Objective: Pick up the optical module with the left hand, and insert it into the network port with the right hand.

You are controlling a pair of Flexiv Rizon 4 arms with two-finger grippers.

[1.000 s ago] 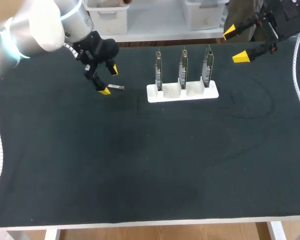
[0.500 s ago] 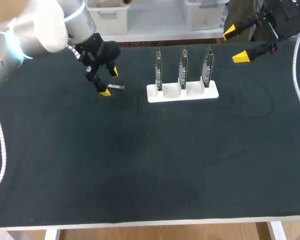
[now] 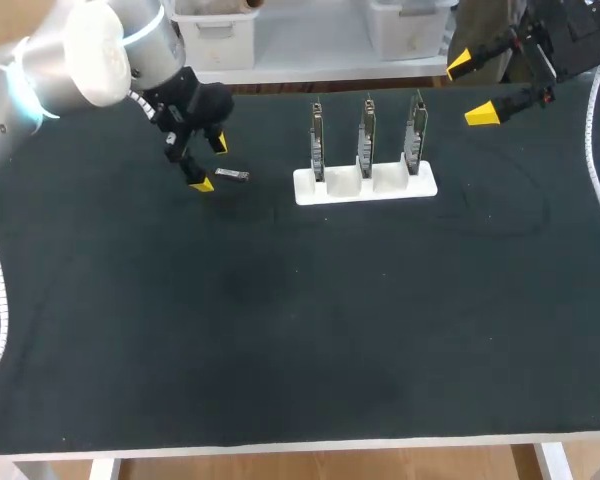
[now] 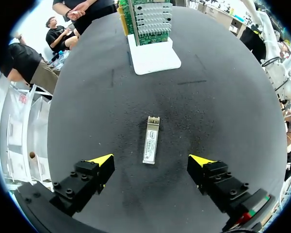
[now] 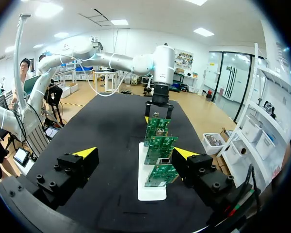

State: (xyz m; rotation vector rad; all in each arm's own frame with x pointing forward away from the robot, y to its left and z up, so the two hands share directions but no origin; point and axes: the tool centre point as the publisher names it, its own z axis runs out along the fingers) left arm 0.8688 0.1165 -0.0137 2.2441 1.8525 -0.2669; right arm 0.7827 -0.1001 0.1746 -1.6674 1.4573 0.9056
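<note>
Lying flat toward the desk's (image 3: 280, 330) far edge, left of the white stand (image 3: 365, 186), the optical module (image 4: 151, 140), a slim silvery metal bar, is not yet lifted; left gripper (image 4: 151, 160) poised over it, fingers (image 4: 101, 160) spread, untouching; right gripper (image 3: 471, 88) open, empty, over the far right corner; handover and insertion into the green port cards (image 3: 367, 140) remain.
</note>
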